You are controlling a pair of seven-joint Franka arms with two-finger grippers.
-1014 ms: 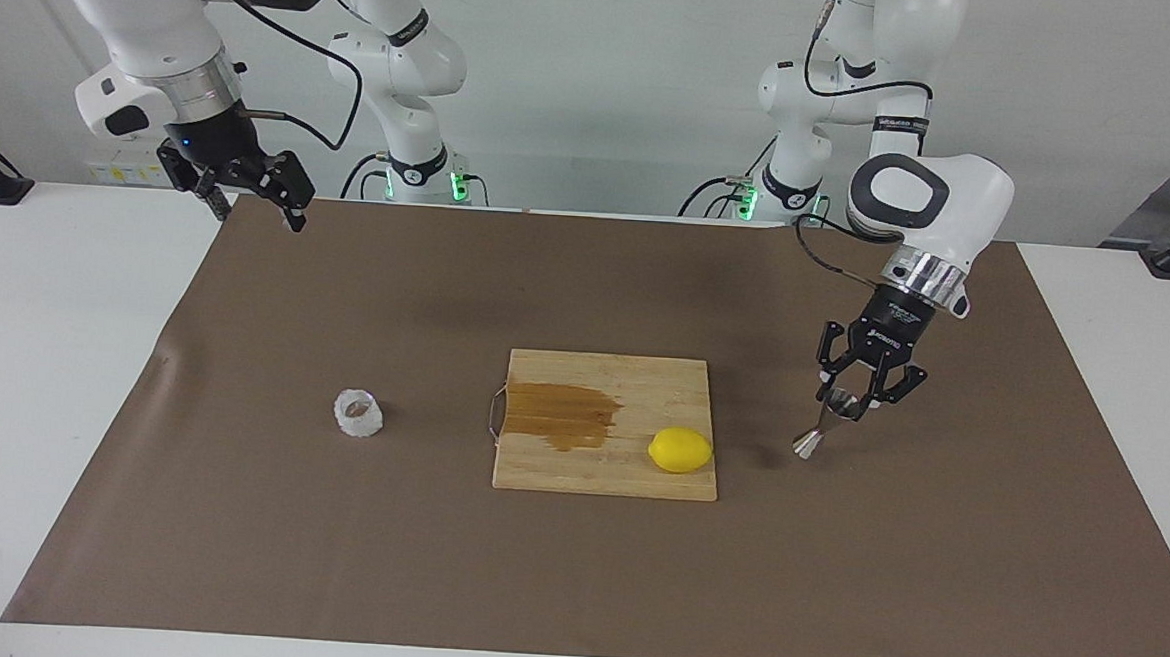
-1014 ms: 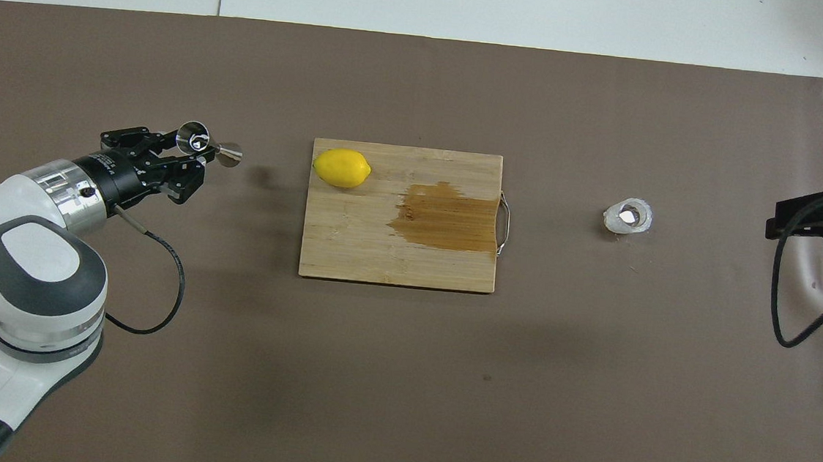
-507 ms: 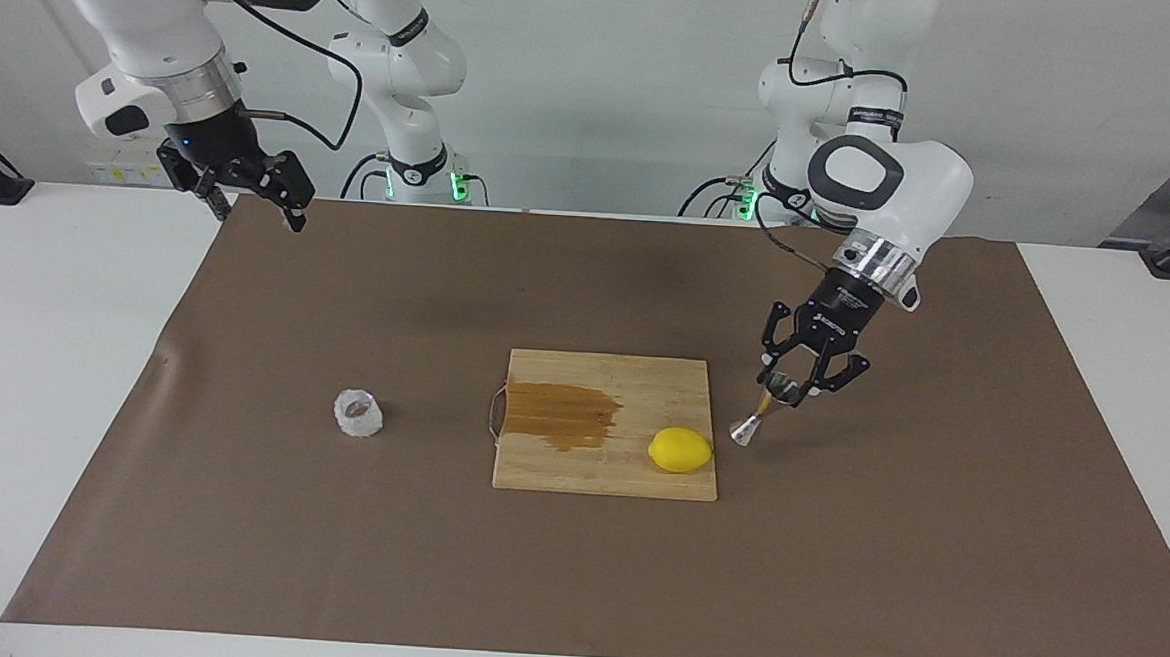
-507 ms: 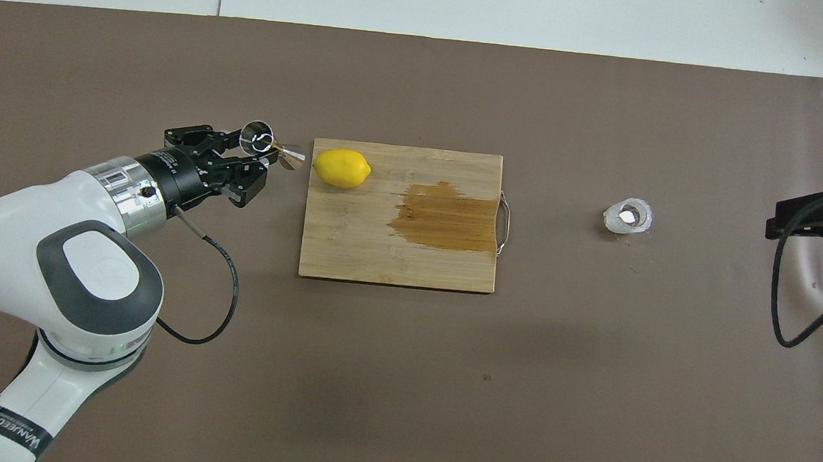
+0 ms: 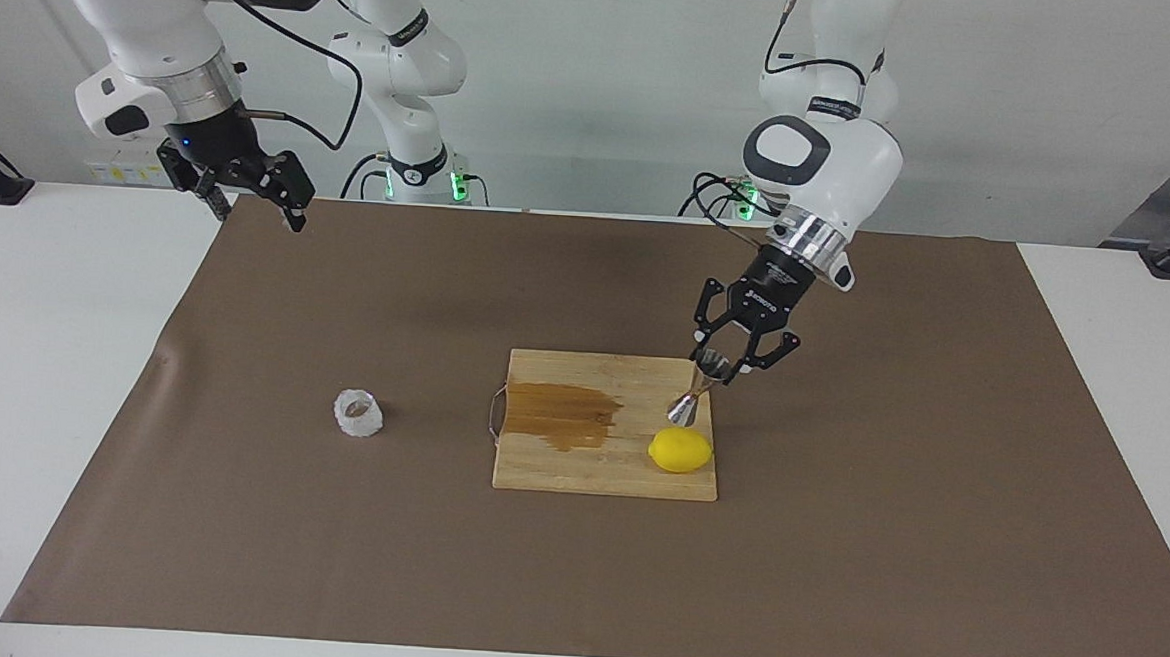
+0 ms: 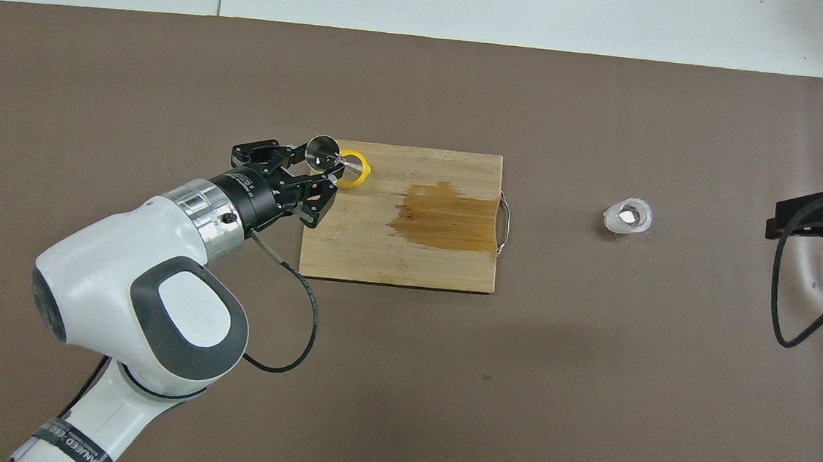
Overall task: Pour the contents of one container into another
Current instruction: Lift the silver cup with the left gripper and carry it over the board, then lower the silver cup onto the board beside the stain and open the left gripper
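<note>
One jigger [image 5: 694,390] clenched in left claw [image 5: 721,362] over board [image 5: 577,473]; glass cup [image 5: 357,414] well apart.

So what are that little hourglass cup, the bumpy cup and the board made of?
The hourglass jigger, held in the left gripper over the cutting board, looks like polished steel: it mirrors the light. The bumpy cup seems to be clear faceted glass, possibly plastic. The board looks like pale wood or bamboo, with visible strips and a dark wet-looking stain.
</note>
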